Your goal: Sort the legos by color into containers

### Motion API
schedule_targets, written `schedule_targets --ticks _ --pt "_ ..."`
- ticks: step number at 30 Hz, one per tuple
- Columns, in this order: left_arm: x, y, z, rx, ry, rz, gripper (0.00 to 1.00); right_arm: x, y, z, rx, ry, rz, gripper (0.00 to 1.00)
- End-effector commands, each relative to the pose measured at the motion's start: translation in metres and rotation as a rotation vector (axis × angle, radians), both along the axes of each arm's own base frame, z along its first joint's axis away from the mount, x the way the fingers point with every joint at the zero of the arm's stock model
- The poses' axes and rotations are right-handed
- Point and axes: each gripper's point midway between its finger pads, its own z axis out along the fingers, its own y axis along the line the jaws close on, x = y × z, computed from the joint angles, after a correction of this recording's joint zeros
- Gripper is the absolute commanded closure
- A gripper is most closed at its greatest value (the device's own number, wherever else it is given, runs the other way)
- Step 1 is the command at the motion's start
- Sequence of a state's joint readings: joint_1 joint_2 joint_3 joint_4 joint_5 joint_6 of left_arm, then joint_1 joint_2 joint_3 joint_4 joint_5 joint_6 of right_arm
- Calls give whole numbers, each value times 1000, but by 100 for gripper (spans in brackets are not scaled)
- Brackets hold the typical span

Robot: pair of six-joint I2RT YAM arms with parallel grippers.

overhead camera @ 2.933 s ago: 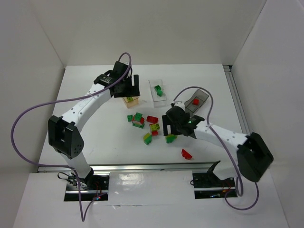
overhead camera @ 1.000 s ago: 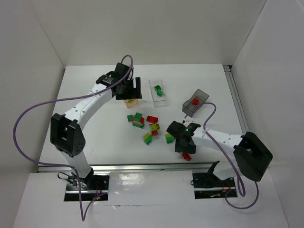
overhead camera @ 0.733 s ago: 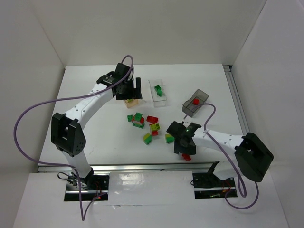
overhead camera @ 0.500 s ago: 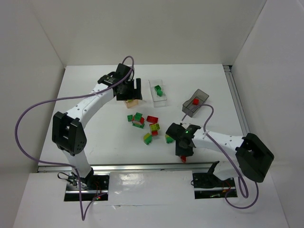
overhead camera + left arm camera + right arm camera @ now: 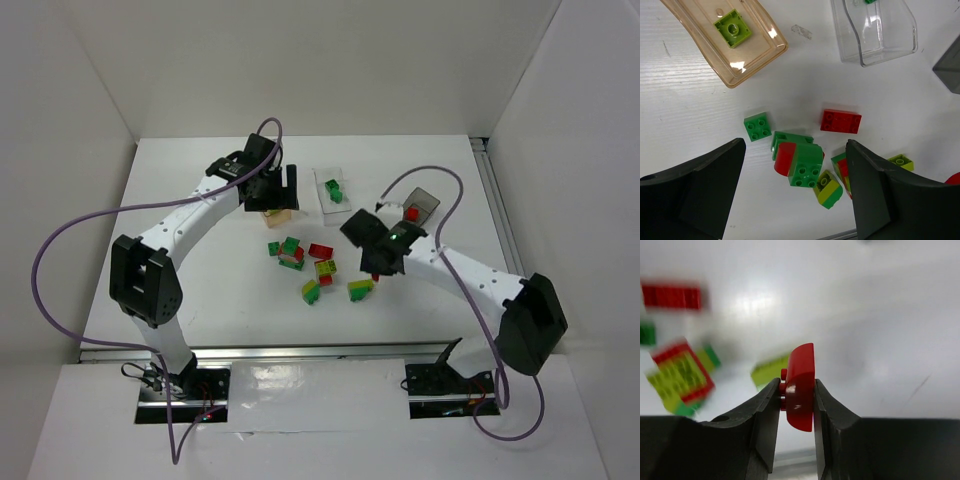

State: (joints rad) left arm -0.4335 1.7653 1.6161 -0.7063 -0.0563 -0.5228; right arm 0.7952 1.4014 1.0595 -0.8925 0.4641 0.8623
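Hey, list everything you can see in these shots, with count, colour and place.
Orange-tan bin: one, far left of the three, holding one yellow-green brick.
Clear bin: one, middle, green bricks inside.
Dark grey bin: one, far right, one red brick inside.
Loose bricks: about six pieces, red, green, yellow-green, some stacked, mid-table.
Red curved brick: one, pinched in the right claw.
Table: one, white.
Left claw: one, black, open, near the orange-tan bin.
Right claw: one, black, shut on the red curved brick.

no readable text, labels or numbers
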Motion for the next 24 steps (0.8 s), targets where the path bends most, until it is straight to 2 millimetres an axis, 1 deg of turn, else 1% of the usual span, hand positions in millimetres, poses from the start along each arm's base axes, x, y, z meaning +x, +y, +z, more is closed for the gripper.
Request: schedule_targets --ticks 1,2,3,4,5,7,8,10,11,12,13,14,15,16,17,18,19,20,21,22,23,24 --pt "1 4 10 18 -37 -10 9 64 -43 36 -89 -183 -116 84" --pt "1 4 10 18 -37 -11 9 78 -49 41 -103 -206 -101 84" --pt "0 6 9 28 -32 -5 9 103 -59 52 -74 -258 -153 84" --pt "0 6 9 28 -32 -5 9 115 -66 58 -77 -278 -170 84" --pt "0 7 13 24 -41 -5 9 125 -72 61 -79 -285 -168 84" --pt "1 10 13 24 -41 4 9 151 -77 72 -47 -336 -185 84" --pt "1 10 13 24 -41 4 9 162 -90 67 -63 -329 -203 84" --pt "1 10 13 24 -41 4 9 182 -94 73 -42 -368 -214 84" --pt "1 10 13 24 -41 4 9 190 -103 64 -59 -352 -231 84" --pt "1 10 13 24 -41 4 9 196 -106 61 -58 -360 -243 84" --pt "0 11 10 28 -33 4 9 201 -102 61 -43 -366 -236 84" --pt "0 11 10 28 -33 4 9 205 -107 52 -51 -353 -248 84" --pt "-1 9 10 21 -30 -1 9 209 -106 53 -50 -354 -248 82" --pt "-1 9 10 21 -30 -1 9 210 -110 48 -56 -344 -258 80" --pt "-1 9 10 21 -30 -1 8 212 -109 48 -50 -346 -266 77" --pt "-3 10 6 25 -20 -2 8 214 -114 43 -56 -335 -275 50" --pt "-4 11 10 21 -30 -1 8 216 -113 47 -46 -347 -283 37" --pt "-4 11 10 21 -30 -1 8 216 -113 47 -46 -347 -283 27" --pt "-4 11 10 21 -30 -1 8 214 -113 45 -50 -337 -282 22" --pt "-4 11 10 21 -30 -1 8 213 -114 52 -44 -352 -284 22" --pt "-5 11 9 25 -22 -2 8 209 -115 52 -45 -350 -283 22" --pt "-4 11 12 21 -30 -1 8 203 -112 64 -31 -376 -275 24"
